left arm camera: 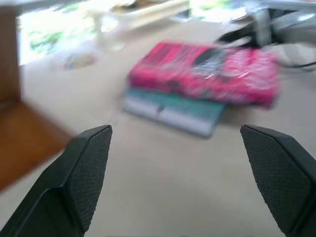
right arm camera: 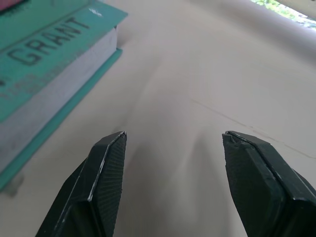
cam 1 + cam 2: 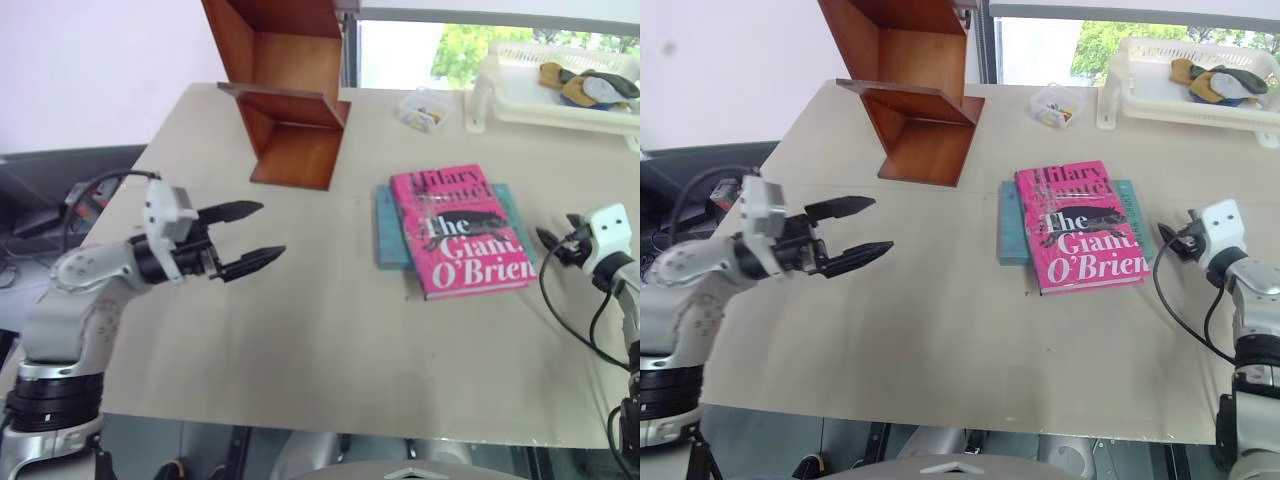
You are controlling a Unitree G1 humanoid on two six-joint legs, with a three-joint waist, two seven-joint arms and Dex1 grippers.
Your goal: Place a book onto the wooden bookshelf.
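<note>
Pink book (image 3: 461, 232) flat, apart from wooden bookshelf (image 3: 290, 90)

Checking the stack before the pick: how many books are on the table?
2: the pink book lies on top of the teal book, mid-table, right of the wooden bookshelf.

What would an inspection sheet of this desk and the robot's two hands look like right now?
Surface: beige table, bare in front.
Job's things: pink book lies flat on a teal book; wooden bookshelf stands at the back.
Clutter: small clear box; white tray holding gloves.
Grippers: left gripper open, above the table, holding nothing; right gripper open, beside the books, holding nothing.
Cables: black cable on the right arm.
Surroundings: window with greenery behind.
</note>
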